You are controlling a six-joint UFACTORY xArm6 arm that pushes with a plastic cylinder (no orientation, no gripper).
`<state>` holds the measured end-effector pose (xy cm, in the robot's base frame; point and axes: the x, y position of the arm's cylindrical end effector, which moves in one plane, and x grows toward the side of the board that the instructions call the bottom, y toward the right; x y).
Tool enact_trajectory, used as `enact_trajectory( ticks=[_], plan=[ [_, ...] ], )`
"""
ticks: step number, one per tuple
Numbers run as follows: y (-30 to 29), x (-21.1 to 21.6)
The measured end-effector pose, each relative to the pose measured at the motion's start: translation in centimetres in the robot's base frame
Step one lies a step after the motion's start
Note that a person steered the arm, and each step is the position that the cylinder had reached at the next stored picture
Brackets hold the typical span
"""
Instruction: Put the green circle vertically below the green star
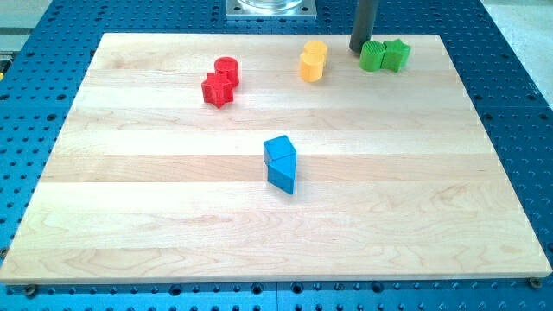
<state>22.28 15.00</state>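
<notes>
The green circle (372, 57) and the green star (397, 54) sit side by side, touching, near the view's top right of the wooden board (173, 225). The circle is on the star's left. My tip (359, 49) is at the circle's upper left edge, touching it or nearly so. The dark rod rises from there out of the view's top.
Two yellow blocks (313, 62) sit together just left of my tip. A red circle (227, 69) and a red star (217, 90) lie at the view's upper left. A blue cube (279, 151) and a blue triangle (282, 176) sit touching near the centre.
</notes>
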Motion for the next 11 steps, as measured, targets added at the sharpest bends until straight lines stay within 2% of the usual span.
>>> enact_trajectory(
  ticks=[1,2,3,5,6,7,8,9,10,11],
  plan=[
    [0.0,0.0],
    [-0.1,4.3],
    [-0.1,5.9],
    [-1.6,6.8],
    [-3.4,8.8],
    [-3.1,9.1],
    [1.3,8.8],
    [0.9,8.8],
    [-2.0,3.7],
    [-2.1,-3.0]
  ],
)
